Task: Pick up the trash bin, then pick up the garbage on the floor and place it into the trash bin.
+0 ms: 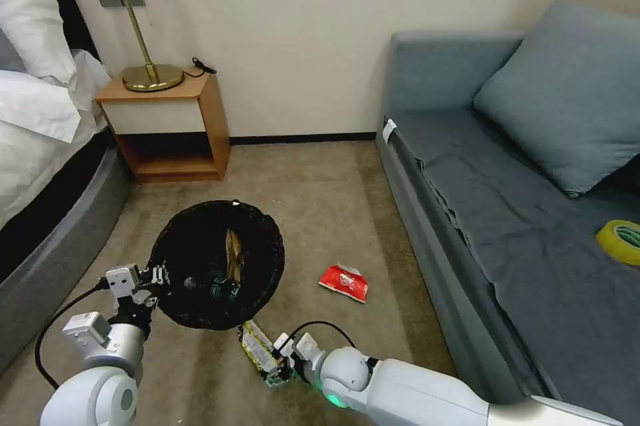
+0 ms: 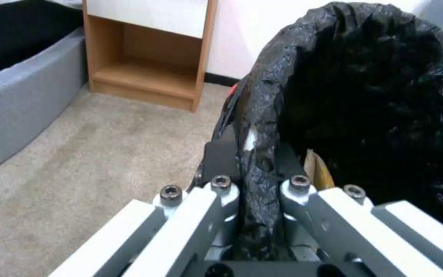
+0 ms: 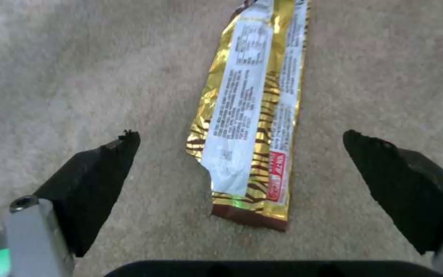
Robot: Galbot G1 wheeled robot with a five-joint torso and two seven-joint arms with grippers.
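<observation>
Landmark: the round black wire-mesh trash bin with black plastic liner (image 1: 217, 265), on the beige carpet (image 1: 320, 199) between bed and sofa.

1. White-sheeted bed on a grey base (image 1: 40, 166), left of the bin; not part of the task.
2. Wooden bedside table (image 1: 167, 126) carrying a brass lamp (image 1: 143, 46), beyond the bin against the wall.
3. Left gripper (image 1: 157, 277), at the bin's left rim. The left wrist view shows its fingers pressed together on the liner-covered rim (image 2: 255, 154), 1 finger outside and 1 inside. Judged purpose: to carry the bin so it stays near the litter.
4. Bin contents: a brown crumpled paper (image 1: 233, 254) and a small bottle with a dark label (image 1: 223, 289), already inside.
5. Gold-and-brown striped foil wrapper with white printed panel (image 3: 252, 115), flat on the carpet just in front of the bin, nearer the robot.
6. Right gripper (image 3: 242, 173), low over the wrapper's near end, fingers spread wide, 1 on each side, neither visibly touching it. Judged: lined up to pinch across the wrapper's width.
7. Flat red packet (image 1: 344, 282), on the carpet right of the bin, untouched.
8. Grey sofa with cushion (image 1: 507, 199), far right of the bin; a yellow tape roll (image 1: 620, 239) sits on its seat.
</observation>
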